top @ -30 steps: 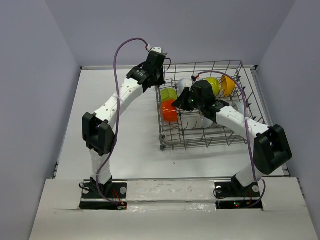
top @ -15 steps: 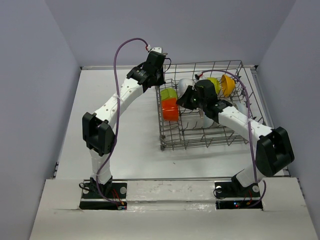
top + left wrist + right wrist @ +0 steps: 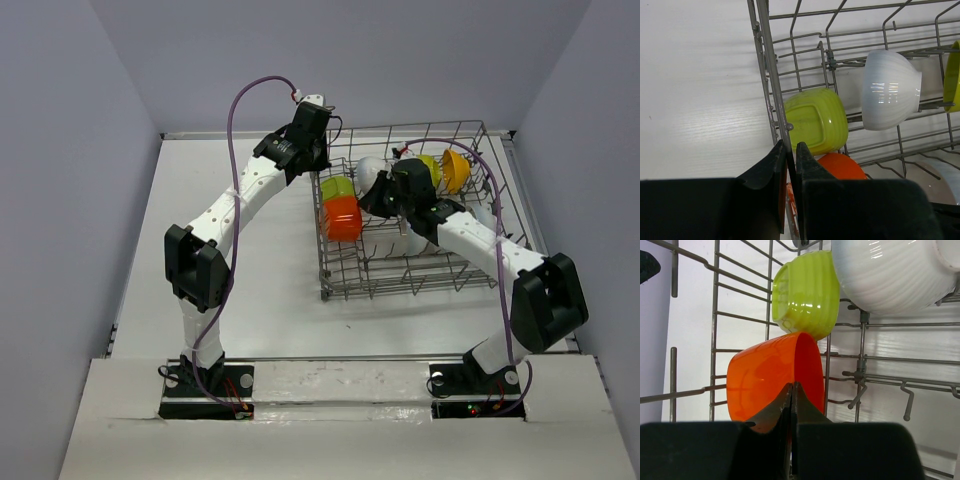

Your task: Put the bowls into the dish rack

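The grey wire dish rack (image 3: 400, 288) stands at the right of the table. Along its left wall lie a red-orange bowl (image 3: 342, 218) and a lime green bowl (image 3: 336, 188), with a white bowl (image 3: 371, 170) behind them. My right gripper (image 3: 792, 386) is shut on the rim of the red-orange bowl (image 3: 765, 372), which lies on its side inside the rack below the lime green bowl (image 3: 805, 295). My left gripper (image 3: 788, 147) is shut on the rack's left wall wire (image 3: 767, 60), beside the lime green bowl (image 3: 815, 120).
A second lime green bowl (image 3: 430, 165) and an orange-yellow bowl (image 3: 456, 170) stand at the rack's back right. More white bowls (image 3: 405, 243) lie under my right arm. Upright prongs (image 3: 860, 390) rise from the rack floor. White table (image 3: 250, 280) lies left of the rack.
My right gripper has shifted slightly toward the back of the rack with the red-orange bowl, which now lies slightly farther right. The left arm has not moved.
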Tool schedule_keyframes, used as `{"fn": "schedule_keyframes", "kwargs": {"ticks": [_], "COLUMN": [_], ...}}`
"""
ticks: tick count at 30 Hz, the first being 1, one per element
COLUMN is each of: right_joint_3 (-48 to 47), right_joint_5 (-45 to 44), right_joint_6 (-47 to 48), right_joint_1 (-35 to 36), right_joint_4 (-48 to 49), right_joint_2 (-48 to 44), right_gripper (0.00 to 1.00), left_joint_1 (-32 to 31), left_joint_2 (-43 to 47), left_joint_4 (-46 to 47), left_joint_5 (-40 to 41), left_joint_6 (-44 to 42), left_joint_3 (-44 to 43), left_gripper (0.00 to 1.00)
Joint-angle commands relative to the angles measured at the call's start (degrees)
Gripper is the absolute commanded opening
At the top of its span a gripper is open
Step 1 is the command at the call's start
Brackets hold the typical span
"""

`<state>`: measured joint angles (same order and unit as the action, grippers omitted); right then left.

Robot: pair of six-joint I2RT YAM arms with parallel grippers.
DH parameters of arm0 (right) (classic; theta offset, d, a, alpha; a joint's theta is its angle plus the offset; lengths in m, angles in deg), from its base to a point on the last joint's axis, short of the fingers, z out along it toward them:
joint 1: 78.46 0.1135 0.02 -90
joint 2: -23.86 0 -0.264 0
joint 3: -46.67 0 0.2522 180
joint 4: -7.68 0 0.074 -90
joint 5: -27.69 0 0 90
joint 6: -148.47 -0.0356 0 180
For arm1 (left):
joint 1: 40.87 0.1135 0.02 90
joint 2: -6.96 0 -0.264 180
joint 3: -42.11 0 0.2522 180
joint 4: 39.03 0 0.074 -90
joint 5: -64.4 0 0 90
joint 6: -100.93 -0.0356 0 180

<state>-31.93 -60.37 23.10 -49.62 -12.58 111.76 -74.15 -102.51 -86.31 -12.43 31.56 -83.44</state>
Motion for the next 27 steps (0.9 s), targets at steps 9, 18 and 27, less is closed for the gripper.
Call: {"fn": "schedule_keyframes", "kwargs": {"ticks": [9, 18, 27], "right_joint_3": [-0.7, 0.6, 0.8], "right_joint_5": [-0.6, -0.8, -0.3], "right_joint_6": [2.8, 3.4, 4.3], "right_joint_1": [-0.3, -0.3, -0.3], "right_joint_4": [-3.0, -3.0, -4.0], "right_joint_2": [3.3, 2.7, 0.8], "right_gripper": [0.01, 0.01, 0.01], "left_joint_1": [0.8, 0.8, 0.9], "left_joint_2": [6.5, 6.4, 6.1], "left_joint_4": [1.7, 1.7, 1.7], "left_joint_5": [1.6, 1.5, 1.3], "left_joint_6": [-4.5, -4.3, -4.0], "left_joint_3": [-4.1, -4.1, -4.3], "left_gripper": [0.0, 0.0, 0.0]}}
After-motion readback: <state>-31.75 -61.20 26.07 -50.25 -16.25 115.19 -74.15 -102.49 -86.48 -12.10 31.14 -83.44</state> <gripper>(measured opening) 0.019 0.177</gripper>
